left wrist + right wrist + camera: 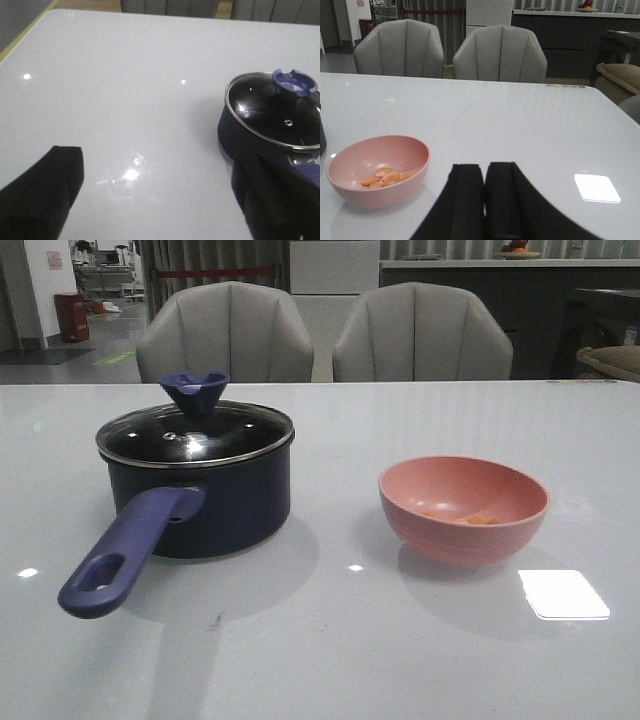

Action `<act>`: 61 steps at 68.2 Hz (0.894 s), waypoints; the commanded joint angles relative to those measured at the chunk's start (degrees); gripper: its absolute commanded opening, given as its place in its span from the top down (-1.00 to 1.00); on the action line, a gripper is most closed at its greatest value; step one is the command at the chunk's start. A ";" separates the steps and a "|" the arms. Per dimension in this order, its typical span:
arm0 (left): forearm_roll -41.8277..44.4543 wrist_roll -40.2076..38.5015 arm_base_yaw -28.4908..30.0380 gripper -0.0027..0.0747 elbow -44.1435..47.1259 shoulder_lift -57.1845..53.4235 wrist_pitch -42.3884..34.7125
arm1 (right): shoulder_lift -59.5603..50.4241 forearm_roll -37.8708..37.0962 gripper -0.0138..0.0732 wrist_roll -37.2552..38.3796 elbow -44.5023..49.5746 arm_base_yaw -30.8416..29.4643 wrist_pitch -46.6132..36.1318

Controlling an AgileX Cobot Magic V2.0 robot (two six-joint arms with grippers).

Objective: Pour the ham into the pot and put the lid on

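The dark navy pot [205,502] stands on the table's left half, its purple-blue handle [130,550] pointing toward the front. The glass lid [195,430] with its blue knob [195,392] rests on the pot. Several orange-pink ham bits [385,177] lie in the pink bowl [463,508] on the right half. In the left wrist view my left gripper [160,180] is open over bare table, with the pot [250,142] and lid [272,112] beside one finger. My right gripper [484,175] is shut on nothing, to the right of the bowl [377,170]. Neither gripper shows in the front view.
Two grey chairs [225,332] [422,332] stand behind the table's far edge. A bright light reflection [563,594] lies on the tabletop [330,650] to the front right of the bowl.
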 commanded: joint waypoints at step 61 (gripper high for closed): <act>-0.29 -3.84 -18.76 -0.77 -54.87 63.09 20.69 | -1.10 0.08 0.32 -0.59 -0.35 -0.41 -4.64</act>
